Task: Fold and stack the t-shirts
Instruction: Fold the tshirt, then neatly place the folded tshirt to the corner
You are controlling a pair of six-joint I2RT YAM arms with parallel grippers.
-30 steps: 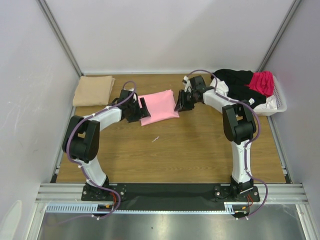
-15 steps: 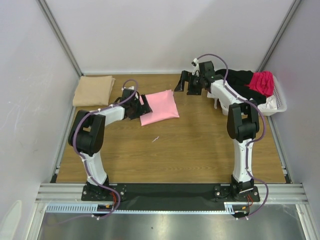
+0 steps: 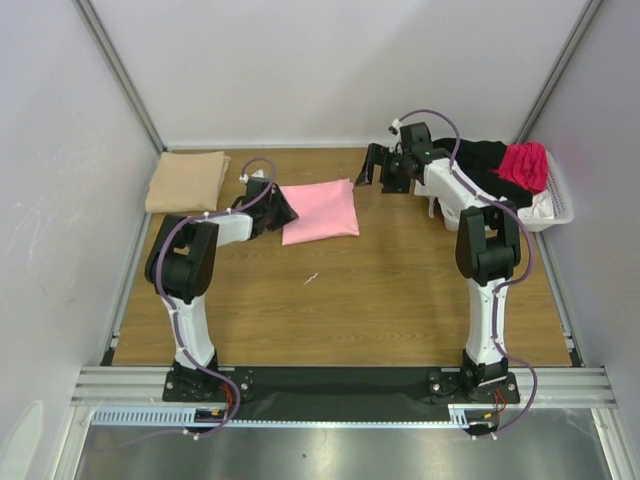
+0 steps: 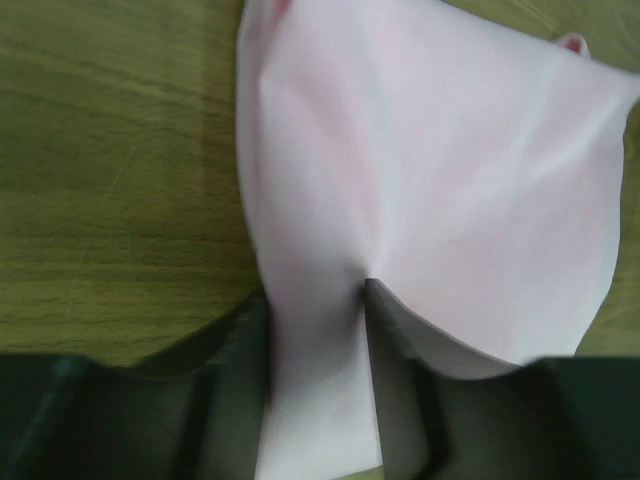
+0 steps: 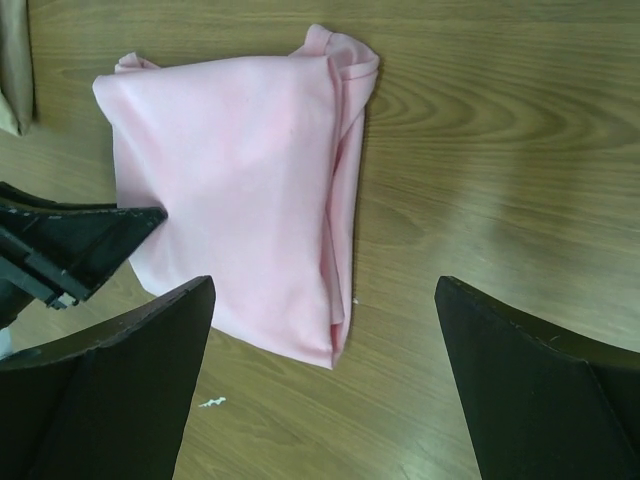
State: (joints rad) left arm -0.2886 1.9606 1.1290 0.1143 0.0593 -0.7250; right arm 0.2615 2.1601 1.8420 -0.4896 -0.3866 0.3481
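Pink t-shirt [image 3: 320, 210] – folded to a rough rectangle, lying flat on the wooden table [image 3: 350, 300] at the far middle. Its stacked edges face my right side, as my right wrist view shows [image 5: 240, 190].

My left gripper [image 3: 276, 210] meets the shirt's left edge. In my left wrist view the cloth [image 4: 420, 180] passes between my two fingers [image 4: 400, 380] and puckers there, creases fanning out from that spot: my left gripper [image 4: 315, 340] is closing on the pink t-shirt, not yet pinching it. That view is blurred, and the bottom of the frame cuts off the cloth between the fingers.

My right gripper [image 3: 380, 170] hangs above the table beyond the shirt's far right corner, apart from it. Its jaws are spread wide with nothing between them [image 5: 325, 290].

Tan t-shirt [image 3: 187, 180] – folded, at the far left corner of the table, well apart from the pink one; only a strip of it shows in my right wrist view [image 5: 12, 60].

White plastic basket [image 3: 560, 212] – at the far right edge, holding a heap: a black t-shirt [image 3: 470, 160], a magenta t-shirt [image 3: 525, 165] and a fold of white cloth [image 3: 535, 203]. How many garments lie in the heap I cannot tell.

A small white scrap [image 3: 311, 278] lies on the table nearer to me than the pink t-shirt.
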